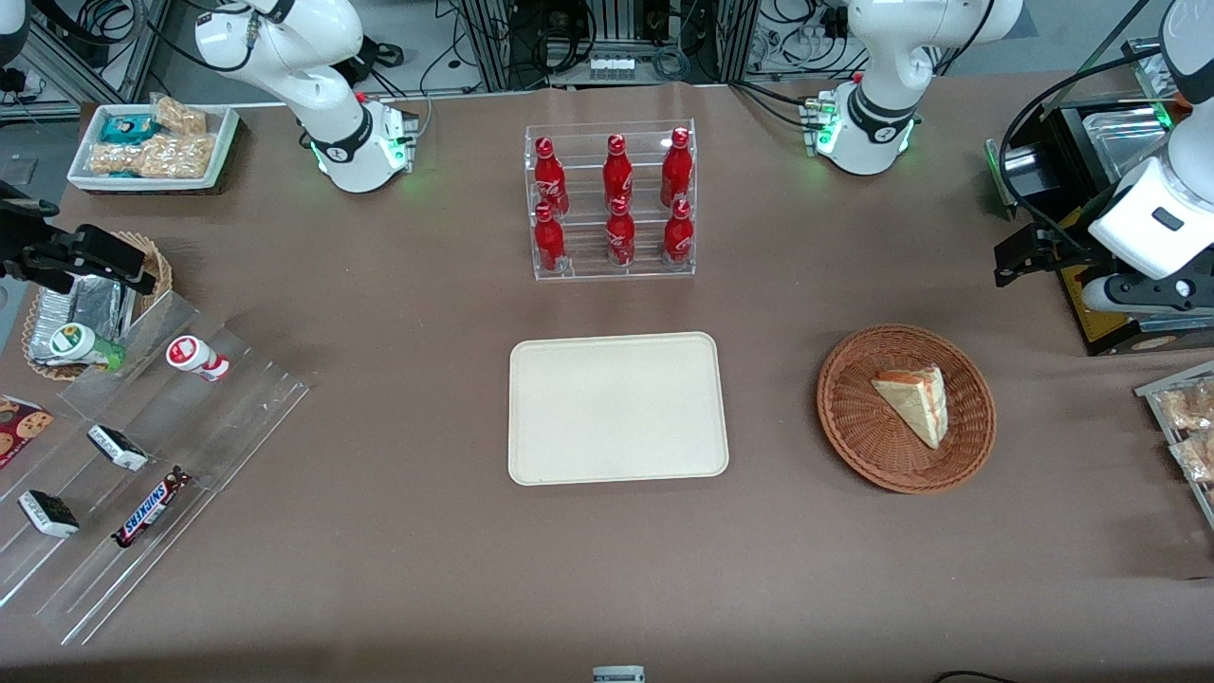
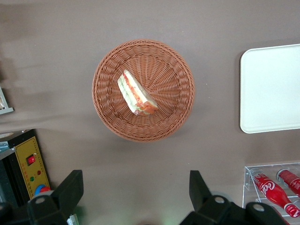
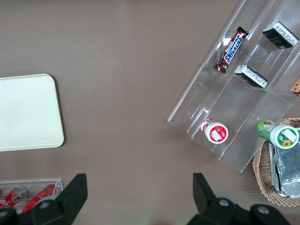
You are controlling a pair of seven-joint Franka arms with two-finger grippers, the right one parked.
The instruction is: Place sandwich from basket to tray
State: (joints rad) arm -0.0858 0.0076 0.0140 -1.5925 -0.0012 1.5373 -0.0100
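Observation:
The sandwich (image 1: 915,403), a pale wedge with a red-orange and green filling stripe, lies in the round reddish-brown wicker basket (image 1: 854,427). The cream tray (image 1: 616,408) sits bare beside the basket, toward the parked arm's end. My gripper (image 1: 1013,256) hangs well above the table, farther from the front camera than the basket and toward the working arm's end. In the left wrist view the gripper (image 2: 133,187) is open with only brown table between its fingers. The sandwich (image 2: 136,93), the basket (image 2: 108,108) and part of the tray (image 2: 272,89) also show there.
A clear rack of red bottles (image 1: 612,204) stands farther from the front camera than the tray. A black box with a yellow panel (image 1: 1110,313) sits under my arm. A bin of packaged snacks (image 1: 1181,427) lies at the working arm's end. A clear stepped stand (image 1: 142,446) holds snack bars at the parked arm's end.

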